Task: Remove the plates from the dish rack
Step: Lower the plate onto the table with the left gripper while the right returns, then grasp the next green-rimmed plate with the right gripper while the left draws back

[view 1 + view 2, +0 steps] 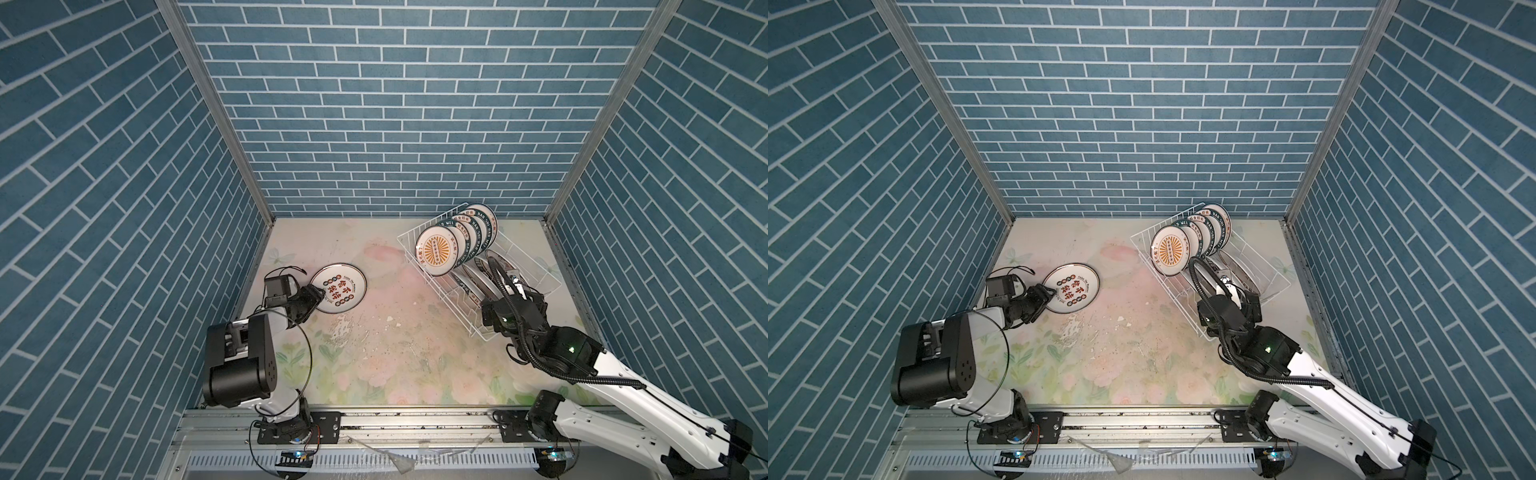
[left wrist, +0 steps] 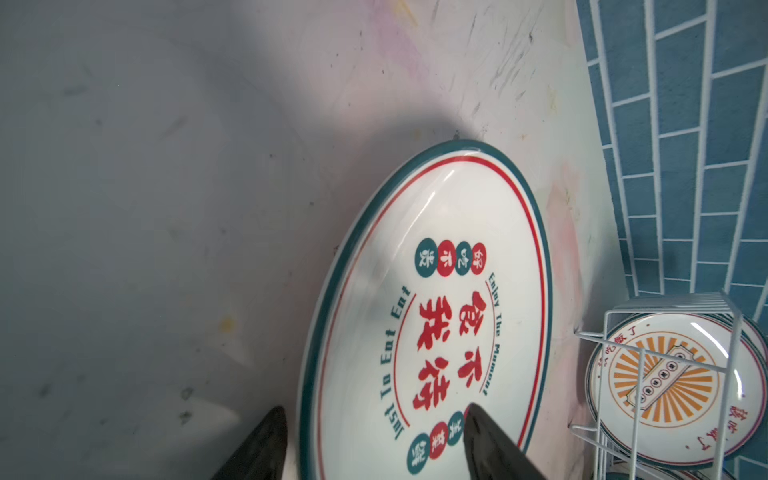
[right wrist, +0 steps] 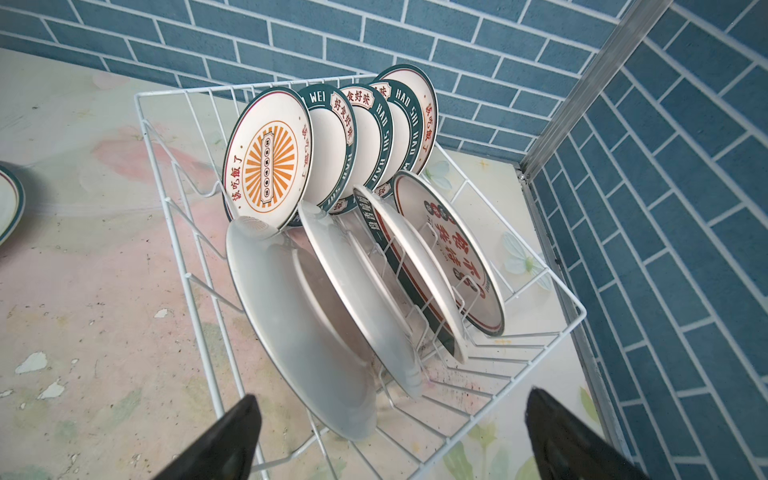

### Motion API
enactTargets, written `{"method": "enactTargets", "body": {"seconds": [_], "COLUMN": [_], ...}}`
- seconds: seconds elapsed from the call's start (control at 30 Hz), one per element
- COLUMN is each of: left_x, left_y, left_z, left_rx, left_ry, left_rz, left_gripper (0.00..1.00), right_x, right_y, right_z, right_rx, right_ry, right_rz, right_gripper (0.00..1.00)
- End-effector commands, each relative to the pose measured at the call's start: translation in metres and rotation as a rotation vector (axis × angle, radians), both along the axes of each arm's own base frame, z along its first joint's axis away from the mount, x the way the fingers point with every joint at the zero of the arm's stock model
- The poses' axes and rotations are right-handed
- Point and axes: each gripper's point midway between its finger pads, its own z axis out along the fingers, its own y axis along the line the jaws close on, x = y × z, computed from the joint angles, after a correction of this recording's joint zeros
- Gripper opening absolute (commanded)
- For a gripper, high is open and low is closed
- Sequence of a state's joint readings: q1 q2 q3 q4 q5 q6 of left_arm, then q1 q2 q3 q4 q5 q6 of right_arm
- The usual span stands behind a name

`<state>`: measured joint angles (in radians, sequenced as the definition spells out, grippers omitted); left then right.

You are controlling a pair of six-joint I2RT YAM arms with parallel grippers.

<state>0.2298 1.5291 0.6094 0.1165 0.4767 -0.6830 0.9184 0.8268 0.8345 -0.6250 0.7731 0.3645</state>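
Black fingers of my left gripper (image 2: 374, 407) stand apart astride the near rim of a round white glazed plate with a teal-and-red border and red characters (image 2: 436, 299), one finger over its face and one outside its edge. Neither is clamped on it. That plate lies face up on the pale floral tabletop (image 1: 395, 345), toward nine o'clock in both top views.

My right gripper (image 3: 392, 395) is spread wide and empty, poised over the near end of the white wire dish rack (image 3: 582, 311), which sits toward two o'clock of the table. Nearest it leans a plain white plate back (image 3: 303, 332), first of a slanted row. Behind that is an upright row fronted by the orange sunburst plate (image 3: 266, 166).

I judge these plates stiff, brittle, slick with glaze and fairly weighty. I would pinch the nearest one on its bare top edge, at its own twelve o'clock, clear of the prongs, and draw it along its slot.

The lower edges are lost among the wires. The leaning plate may be touching the sunburst one, but the glare hides this. In both top views my right arm covers most of that near row.
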Motion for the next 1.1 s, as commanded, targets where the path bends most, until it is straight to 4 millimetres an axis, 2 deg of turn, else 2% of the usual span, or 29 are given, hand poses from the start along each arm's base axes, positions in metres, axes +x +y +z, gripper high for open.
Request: {"method": "enactTargets", "body": {"seconds": [0.0,0.03,0.17,0.23,0.37,0.5,0.63,0.7,1.07], "left_x": [-0.030,-0.032,-0.035,-0.038,-0.044,-0.053,-0.055,-0.057,-0.082], "left_y": [0.012,0.014,0.025,0.027,0.022,0.018,-0.001,-0.013,-0.069], "left_z": [-0.021,-0.020,-0.006,0.007,0.036,0.064,0.086,0.090,0.098], "left_rx": [0.037,0.039,0.051,0.067,0.080,0.100,0.056,0.059,0.128], "left_ry": [0.145,0.146,0.119,0.095,-0.006,-0.098,-0.189,-0.192,-0.212], "left_rz": [0.041,0.049,0.076,0.076,0.069,0.071,0.005,-0.034,-0.220], "left_gripper": [0.92,0.99,0.99,0.99,0.99,0.99,0.99,0.99,0.99], "right_x": [0.001,0.002,0.007,0.009,0.013,0.019,0.023,0.026,0.043], "right_y": [0.003,0.004,0.006,0.011,0.024,0.037,0.049,0.053,0.058], "right_z": [-0.004,-0.003,0.000,0.004,0.008,0.002,-0.008,-0.011,-0.026], "right_rx": [-0.022,-0.023,-0.059,-0.076,-0.119,-0.170,-0.186,-0.197,-0.285], "right_ry": [0.004,-0.001,-0.012,-0.022,-0.019,0.023,0.050,0.054,0.076], "right_rz": [0.016,0.016,0.020,0.048,0.110,0.150,0.177,0.178,0.117], "right_gripper": [0.99,0.99,0.99,0.99,0.99,0.97,0.90,0.87,0.71]}}
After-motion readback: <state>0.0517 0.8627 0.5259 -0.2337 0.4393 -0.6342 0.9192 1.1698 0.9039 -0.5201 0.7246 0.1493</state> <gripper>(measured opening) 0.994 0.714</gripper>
